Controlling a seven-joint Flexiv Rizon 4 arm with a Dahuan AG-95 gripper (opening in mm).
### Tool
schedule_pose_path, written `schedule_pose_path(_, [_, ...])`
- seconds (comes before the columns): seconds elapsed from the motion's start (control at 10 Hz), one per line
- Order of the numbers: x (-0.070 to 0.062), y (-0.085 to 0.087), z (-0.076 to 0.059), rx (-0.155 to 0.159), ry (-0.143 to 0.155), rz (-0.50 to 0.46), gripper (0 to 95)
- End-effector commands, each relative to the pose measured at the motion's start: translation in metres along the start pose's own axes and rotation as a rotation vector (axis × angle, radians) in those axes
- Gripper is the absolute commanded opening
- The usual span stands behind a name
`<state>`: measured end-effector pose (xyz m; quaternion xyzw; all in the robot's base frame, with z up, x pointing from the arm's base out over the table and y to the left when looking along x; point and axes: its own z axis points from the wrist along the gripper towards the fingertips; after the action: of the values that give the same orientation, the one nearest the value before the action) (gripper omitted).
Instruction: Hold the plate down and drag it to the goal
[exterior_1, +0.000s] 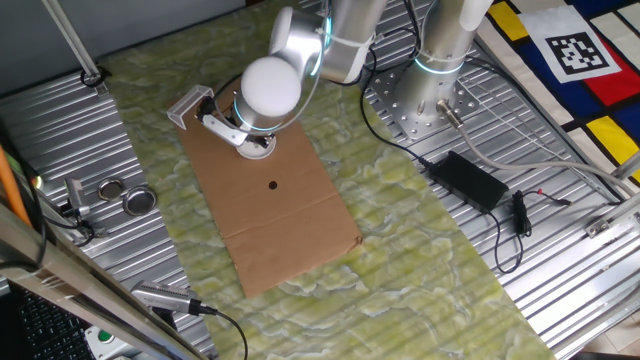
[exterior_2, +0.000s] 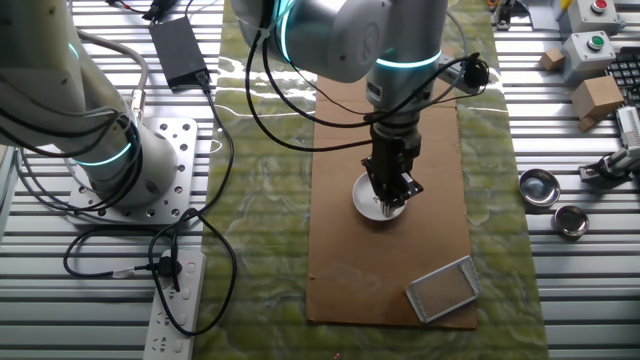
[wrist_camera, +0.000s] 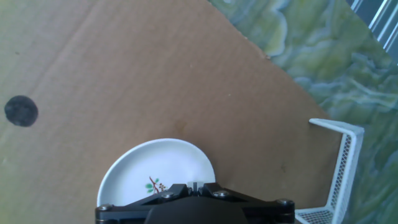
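Observation:
The plate is a small white disc with a little plant motif, lying on the brown cardboard sheet. It also shows in the other fixed view and, mostly hidden under the arm, in one fixed view. My gripper is shut, its fingertips pressed together down on the plate's surface; it shows in the other fixed view too. The goal is a whitish U-shaped frame at the cardboard's edge, right of the plate and apart from it. It also shows in both fixed views.
A black dot marks the cardboard left of the plate. Two silvery metal lids lie on the ribbed metal table beside the green mat. A black power brick and cables lie near the arm base.

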<state>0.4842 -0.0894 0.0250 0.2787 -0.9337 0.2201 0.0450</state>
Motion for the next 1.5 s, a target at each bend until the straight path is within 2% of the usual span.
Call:
schedule_pose_path(0.1, [0.0,-0.004,-0.001,0.001,-0.002,-0.006,0.0])
schedule_pose_path(0.7, [-0.002,-0.012,0.005,-0.001,-0.007,-0.02,0.0])
schedule_pose_path(1.5, [-0.003,-0.036,0.014,-0.006,-0.012,-0.06,0.0])
